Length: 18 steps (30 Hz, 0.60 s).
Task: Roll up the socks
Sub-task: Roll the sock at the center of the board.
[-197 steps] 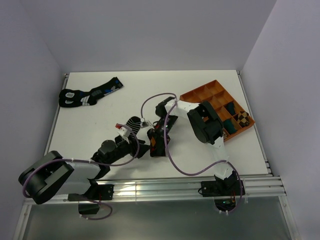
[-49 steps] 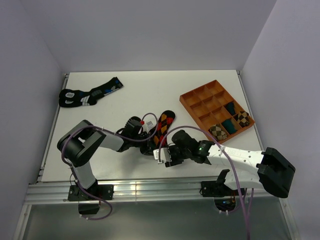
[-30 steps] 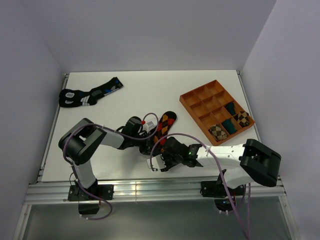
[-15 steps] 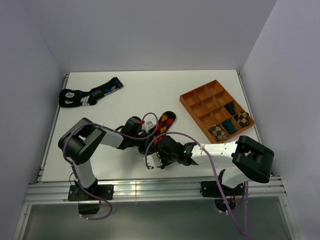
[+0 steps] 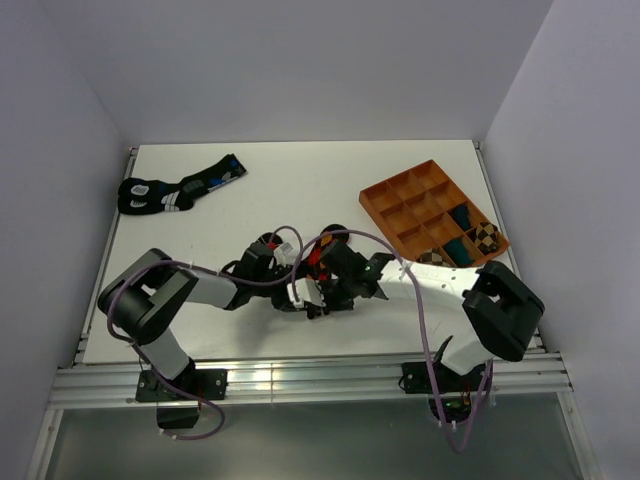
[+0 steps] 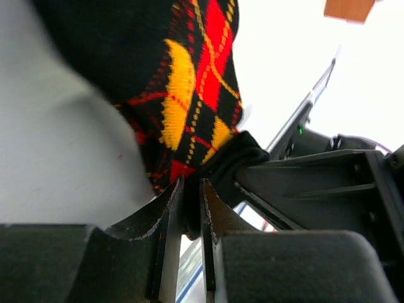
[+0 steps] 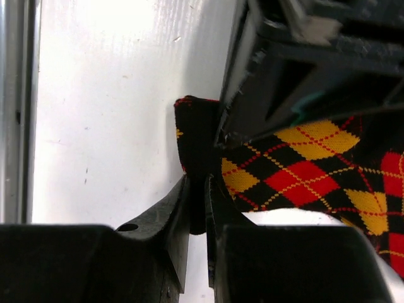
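Socks first: the argyle sock [image 6: 196,69] lies on the surface [image 5: 300,180] around the middle, a little toward the near edge. It is black with red and orange-yellow diamonds crossed by thin dotted lines. The knit looks soft, and its near end is bunched into a thick dark fold. The left tool [image 6: 190,186] is clenched on that fold, a sliver of black fabric between its nearly closed fingers. The right tool [image 7: 197,183] is likewise clenched on the black hem, and the two tools sit just beside each other.

The step in hand looks like starting the roll from this end. To do it well, both pinches should hold the same layers so the fold turns over evenly. The turn should stay tight and low against the surface, since slack knit will splay. The crowded tools must also avoid fouling each other.

Farther off, an orange compartment tray [image 5: 385,195] sits toward the right edge, and blue-marked black socks [image 5: 175,190] lie near the far left corner.
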Each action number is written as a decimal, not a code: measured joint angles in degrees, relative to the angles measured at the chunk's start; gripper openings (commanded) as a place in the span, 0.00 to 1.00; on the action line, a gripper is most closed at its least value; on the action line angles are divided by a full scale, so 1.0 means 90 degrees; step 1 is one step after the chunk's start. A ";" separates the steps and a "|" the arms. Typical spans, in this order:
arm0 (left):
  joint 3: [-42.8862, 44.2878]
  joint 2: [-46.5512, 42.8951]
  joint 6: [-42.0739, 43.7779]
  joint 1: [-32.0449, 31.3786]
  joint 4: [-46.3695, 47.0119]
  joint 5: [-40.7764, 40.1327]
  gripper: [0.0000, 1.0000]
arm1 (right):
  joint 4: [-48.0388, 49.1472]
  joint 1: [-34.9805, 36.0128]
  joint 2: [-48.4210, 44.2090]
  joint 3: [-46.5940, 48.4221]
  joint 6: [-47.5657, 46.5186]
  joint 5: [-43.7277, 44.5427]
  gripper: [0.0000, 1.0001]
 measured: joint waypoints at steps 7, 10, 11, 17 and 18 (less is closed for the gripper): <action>-0.0248 -0.0437 -0.0432 -0.0197 0.0024 -0.0916 0.22 | -0.1375 -0.0678 0.0954 0.1120 -0.0124 -0.0954 0.13; -0.0313 -0.0682 -0.0520 -0.0299 -0.0087 -0.1404 0.23 | -0.2300 -0.1052 0.1710 0.1868 -0.0401 -0.1552 0.13; -0.0333 -0.0777 -0.0522 -0.0333 -0.0153 -0.1593 0.24 | -0.2594 -0.1178 0.1955 0.2108 -0.0493 -0.1729 0.13; -0.0661 -0.1569 -0.0418 -0.0748 -0.0124 -0.2742 0.30 | -0.4027 -0.1838 0.3128 0.3133 -0.0784 -0.2494 0.13; -0.0750 -0.1666 -0.0372 -0.0831 -0.0029 -0.2897 0.31 | -0.4206 -0.1904 0.3264 0.3254 -0.0806 -0.2591 0.13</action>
